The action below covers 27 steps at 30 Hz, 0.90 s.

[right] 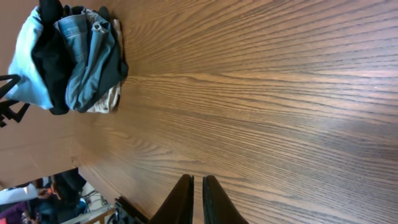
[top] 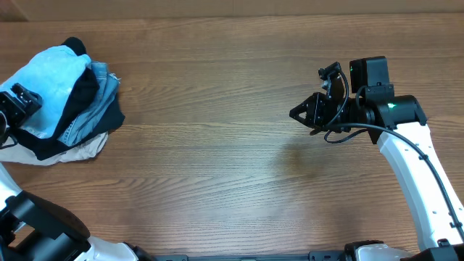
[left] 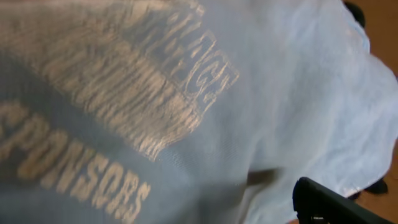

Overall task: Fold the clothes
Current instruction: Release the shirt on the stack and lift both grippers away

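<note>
Four heaped garments (top: 80, 119) lie at nine o'clock on the brown wooden table (top: 217, 145), with a light sky-blue cloth T-shirt (top: 47, 83) topmost. The left gripper (top: 20, 101) is close over the shirt, and its jaws stand wide open. The right gripper (right: 198, 180), at three o'clock, has narrow, empty jaws.

The right arm (top: 409, 170) — a white link with black joints — comes up from the near right corner and bends left at the wrist. Its black two-finger right claw (top: 296, 113) points left, narrowing to a tip. In the wrist view its two dark fingers (right: 181, 200) lie almost together, with only a thin slit between them. The left arm (top: 36, 225), black at its base, runs along the left edge. The black left claw (top: 18, 101) sits at that edge. Its wrist view shows just one dark finger (left: 336, 202) — the jaws are wide open.
</note>
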{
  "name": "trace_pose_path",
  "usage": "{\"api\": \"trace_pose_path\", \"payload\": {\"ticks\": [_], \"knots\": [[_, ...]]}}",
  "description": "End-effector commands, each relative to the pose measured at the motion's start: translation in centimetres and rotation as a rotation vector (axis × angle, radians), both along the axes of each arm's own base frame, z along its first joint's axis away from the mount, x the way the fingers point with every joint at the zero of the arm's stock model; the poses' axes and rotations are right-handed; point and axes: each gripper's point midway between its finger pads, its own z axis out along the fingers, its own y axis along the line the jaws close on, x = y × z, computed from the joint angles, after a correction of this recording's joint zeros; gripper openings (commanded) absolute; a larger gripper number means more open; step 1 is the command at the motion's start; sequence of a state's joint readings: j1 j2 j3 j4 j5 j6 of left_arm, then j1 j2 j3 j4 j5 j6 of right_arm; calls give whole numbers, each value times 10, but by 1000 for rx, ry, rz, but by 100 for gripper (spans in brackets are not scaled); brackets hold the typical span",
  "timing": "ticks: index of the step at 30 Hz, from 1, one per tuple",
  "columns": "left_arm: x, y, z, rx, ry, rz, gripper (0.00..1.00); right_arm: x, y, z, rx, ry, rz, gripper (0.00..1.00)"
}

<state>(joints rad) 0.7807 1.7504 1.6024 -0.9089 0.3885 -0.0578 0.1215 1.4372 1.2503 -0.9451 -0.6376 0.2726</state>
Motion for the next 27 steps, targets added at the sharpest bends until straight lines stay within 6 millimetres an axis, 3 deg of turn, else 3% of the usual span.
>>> {"api": "trace_pose_path", "payload": {"ticks": [1, 3, 6, 9, 12, 13, 15, 17, 19, 21, 22, 24, 27], "knots": [[-10, 3, 63, 109, -54, 45, 100, 5, -6, 2, -45, -30, -14, 11], [-17, -8, 117, 159, -134, 50, 100, 5, -6, 1, -48, -30, -15, 18], [-22, -53, 189, 174, -299, -64, 100, 6, -8, 3, -55, -39, -20, 23], [-27, -109, 220, 169, -373, -233, 100, 10, -10, 10, -64, -86, -30, 26], [-37, -172, 218, 169, -335, -425, 100, 13, -9, 30, -52, -170, -33, 37], [-46, -205, 208, 170, -283, -535, 100, 13, -10, 42, -54, -223, -35, 43], [-59, -232, 195, 197, -195, -614, 100, 12, -18, 60, -88, -288, -67, 47], [-76, -250, 183, 300, -79, -664, 100, 7, -28, 91, -148, -420, -67, 51], [-91, -265, 181, 375, -17, -665, 100, -4, -38, 120, -185, -527, -106, 60], [-102, -277, 182, 415, -2, -670, 100, -13, -49, 136, -219, -589, -153, 82], [-106, -280, 182, 432, 5, -667, 100, -18, -55, 142, -240, -611, -179, 100], [-120, -279, 180, 462, 47, -647, 100, -27, -64, 149, -275, -631, -218, 100], [-135, -289, 174, 436, 40, -687, 100, -40, -76, 142, -329, -597, -253, 100]]}}
